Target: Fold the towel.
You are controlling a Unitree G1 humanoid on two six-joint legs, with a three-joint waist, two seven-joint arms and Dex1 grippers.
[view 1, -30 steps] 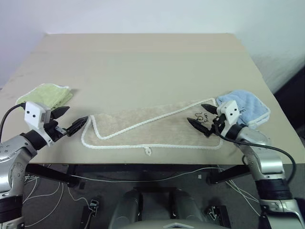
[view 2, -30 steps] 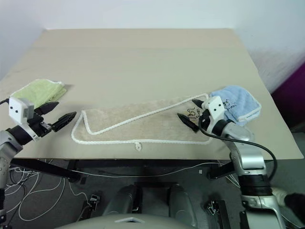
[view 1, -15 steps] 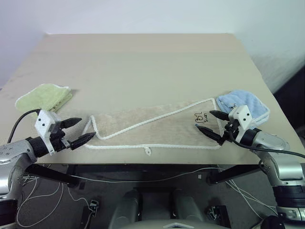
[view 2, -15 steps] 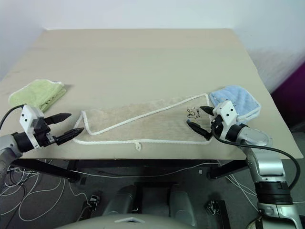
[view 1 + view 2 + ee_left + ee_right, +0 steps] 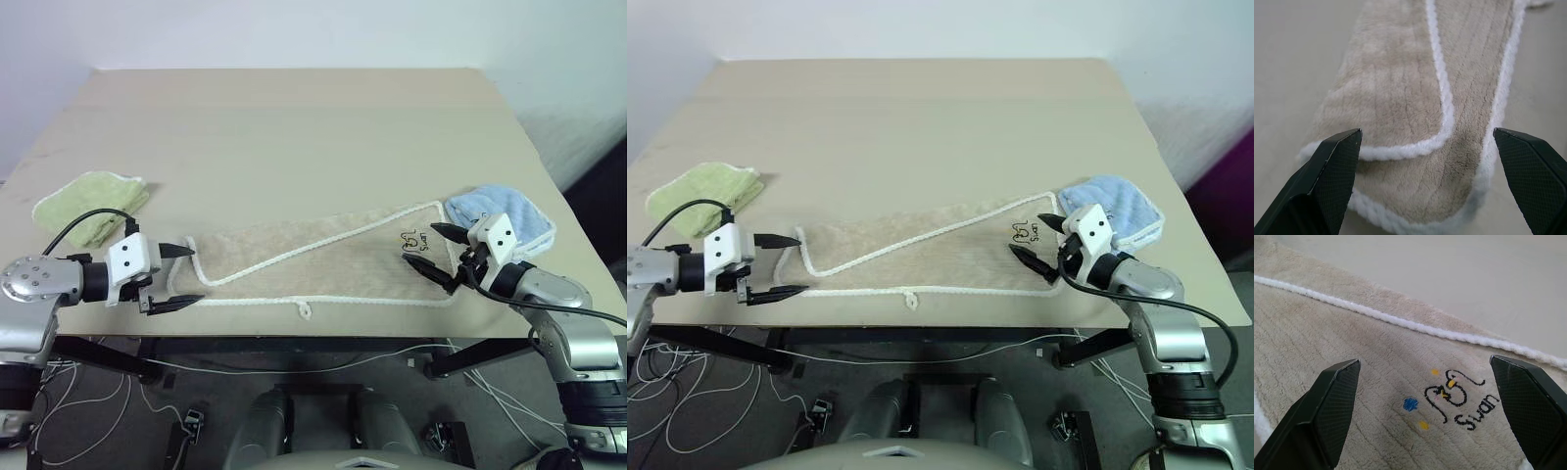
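Observation:
The beige towel (image 5: 323, 259) with white corded edging lies folded lengthwise along the table's near edge, its small loop (image 5: 306, 311) at the front. My left gripper (image 5: 186, 276) is open at the towel's left end, one finger on each side of the folded corner (image 5: 1400, 161). At the towel's right end my right gripper (image 5: 419, 243) is open, low over the embroidered swan mark (image 5: 1449, 396). Neither gripper holds anything.
A small light-green folded towel (image 5: 90, 201) lies at the table's left edge. A small light-blue one (image 5: 509, 211) lies just behind my right gripper. The tan table (image 5: 294, 127) stretches away behind the towel. Its front edge runs just below the towel.
My left gripper has swung right and down to the towel's left end, rolling so that its fingers flank the corner. The right gripper has hardly moved.

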